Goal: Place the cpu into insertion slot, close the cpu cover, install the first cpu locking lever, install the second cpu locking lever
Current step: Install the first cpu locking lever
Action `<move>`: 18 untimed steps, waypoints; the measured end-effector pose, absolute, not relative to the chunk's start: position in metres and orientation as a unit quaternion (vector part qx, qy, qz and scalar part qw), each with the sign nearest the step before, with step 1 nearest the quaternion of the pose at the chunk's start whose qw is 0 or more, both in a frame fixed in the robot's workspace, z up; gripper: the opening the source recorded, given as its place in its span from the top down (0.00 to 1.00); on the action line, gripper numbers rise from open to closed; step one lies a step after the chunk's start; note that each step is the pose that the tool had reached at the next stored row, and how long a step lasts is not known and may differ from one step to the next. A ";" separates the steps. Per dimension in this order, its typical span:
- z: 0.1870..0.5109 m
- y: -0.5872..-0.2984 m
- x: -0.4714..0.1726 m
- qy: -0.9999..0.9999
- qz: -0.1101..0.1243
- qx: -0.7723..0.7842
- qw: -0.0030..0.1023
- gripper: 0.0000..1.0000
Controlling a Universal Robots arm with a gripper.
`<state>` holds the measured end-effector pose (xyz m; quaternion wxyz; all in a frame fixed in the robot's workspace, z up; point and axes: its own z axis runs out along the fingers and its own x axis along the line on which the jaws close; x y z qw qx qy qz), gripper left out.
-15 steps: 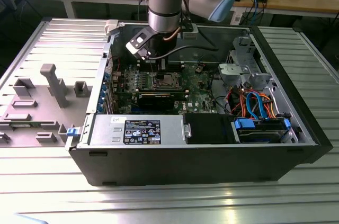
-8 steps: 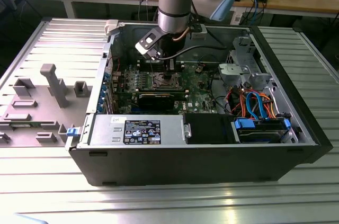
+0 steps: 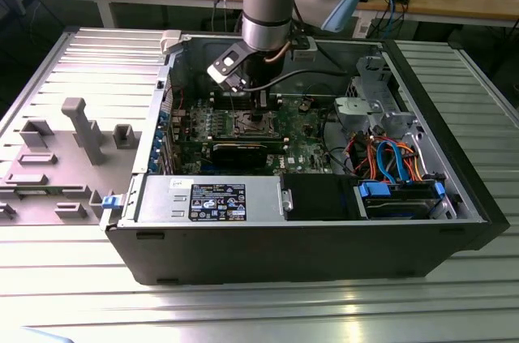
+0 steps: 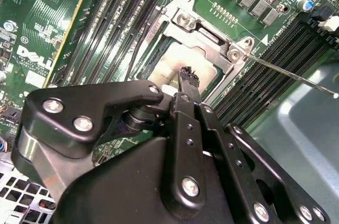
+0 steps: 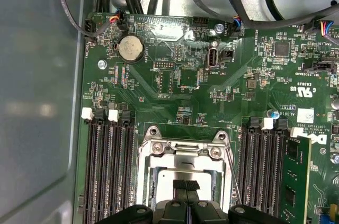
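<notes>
CPU (image 5: 163,177) under cpu cover (image 5: 183,154); gripper (image 5: 186,185) closed, empty, just above; PC case (image 3: 324,250) on ribbed table (image 3: 243,310).

In the second wrist view, much of the cpu (image 4: 170,66) is hidden behind the gripper (image 4: 188,75). In the first wrist view, the cpu cover (image 5: 180,154) is cut off by the picture's edge.

The open computer case (image 3: 324,254) is overlooked from high up and well back in the exterior view, with the arm (image 3: 272,2) entering at twelve o'clock. The motherboard (image 5: 175,75) is viewed close and straight down in the first wrist view, and closer and obliquely in the second. The cpu cover (image 5: 183,155) is shared by both wrist views.
</notes>
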<state>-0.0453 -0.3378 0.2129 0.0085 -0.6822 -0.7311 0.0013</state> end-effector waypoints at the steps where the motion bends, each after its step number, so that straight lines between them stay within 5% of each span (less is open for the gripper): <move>1: 0.214 -0.338 -0.045 -0.731 0.001 -0.682 0.008 0.89; 18: 0.241 -0.338 -0.045 -0.731 0.001 -0.682 0.008 0.89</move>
